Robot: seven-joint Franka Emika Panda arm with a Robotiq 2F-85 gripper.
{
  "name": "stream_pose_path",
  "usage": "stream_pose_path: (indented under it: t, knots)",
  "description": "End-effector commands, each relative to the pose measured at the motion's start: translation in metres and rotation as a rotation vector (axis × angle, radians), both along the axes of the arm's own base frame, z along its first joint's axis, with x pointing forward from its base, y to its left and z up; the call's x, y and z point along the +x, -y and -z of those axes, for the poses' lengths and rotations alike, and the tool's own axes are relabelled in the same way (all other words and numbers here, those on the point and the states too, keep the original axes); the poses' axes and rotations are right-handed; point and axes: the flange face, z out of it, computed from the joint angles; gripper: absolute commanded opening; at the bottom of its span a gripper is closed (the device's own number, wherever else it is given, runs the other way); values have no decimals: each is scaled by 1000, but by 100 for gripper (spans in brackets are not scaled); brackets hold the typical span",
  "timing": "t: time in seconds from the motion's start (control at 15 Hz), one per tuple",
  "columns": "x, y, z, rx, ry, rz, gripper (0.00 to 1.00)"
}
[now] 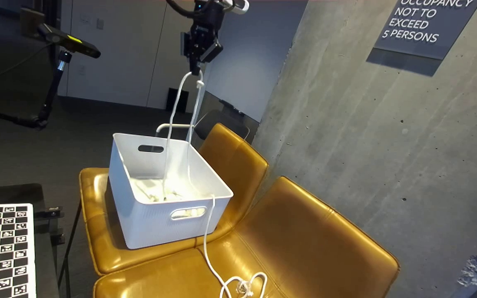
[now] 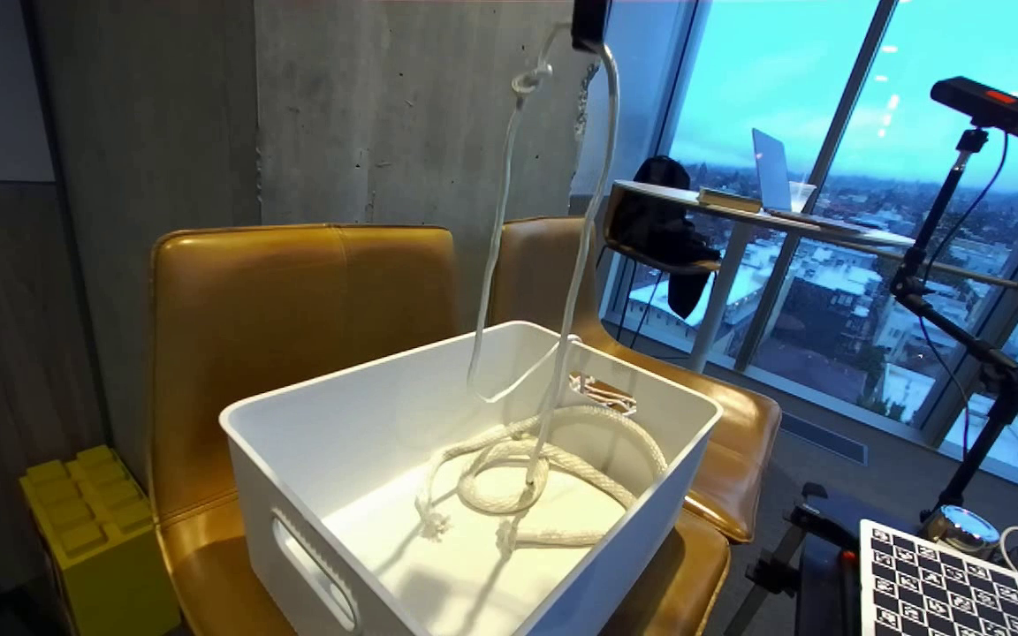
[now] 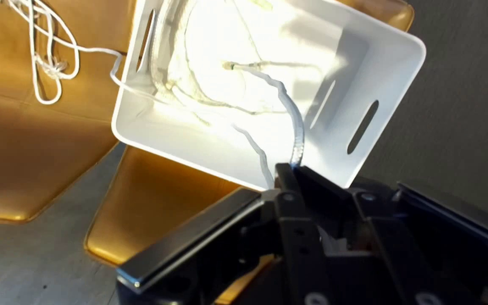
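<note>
My gripper (image 1: 196, 69) is shut on a thin white rope (image 1: 175, 105) and holds it high above a white plastic box (image 1: 149, 229). The gripper also shows in an exterior view (image 2: 589, 37) and in the wrist view (image 3: 293, 166). Two strands hang from the fingers into the box, with a knot (image 2: 531, 79) just below the fingertips on one strand. The rope runs over the box's rim, and a knotted bundle (image 3: 51, 70) of it lies on the neighbouring seat. A thicker whitish rope (image 2: 562, 537) lies coiled on the box floor.
The box stands on a tan leather chair (image 1: 97, 231) beside another tan chair (image 1: 317, 231). A concrete wall (image 1: 346, 124) rises behind them. A camera on a stand (image 2: 999, 106), a checkered marker board (image 2: 968, 574) and a yellow block (image 2: 85, 530) stand around.
</note>
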Motion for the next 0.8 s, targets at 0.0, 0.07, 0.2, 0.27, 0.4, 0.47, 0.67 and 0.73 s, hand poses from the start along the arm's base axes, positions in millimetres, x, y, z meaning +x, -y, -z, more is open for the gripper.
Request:
stream_pose_path:
  t: [0.0, 0.07, 0.2, 0.27, 0.4, 0.47, 0.67, 0.73]
  knots:
    - [-34, 7, 39, 3, -45, -22, 33]
    - [-40, 11, 49, -2, -54, -24, 34]
    - [-52, 31, 71, -5, -67, -14, 47]
    - [-56, 48, 81, -7, -73, -7, 54]
    - [-60, 89, 100, -3, -79, -14, 68]
    - [-62, 111, 108, -1, -79, -21, 75]
    - [-62, 180, 131, 12, -83, -63, 98]
    - [-61, 199, 137, 16, -85, -75, 99]
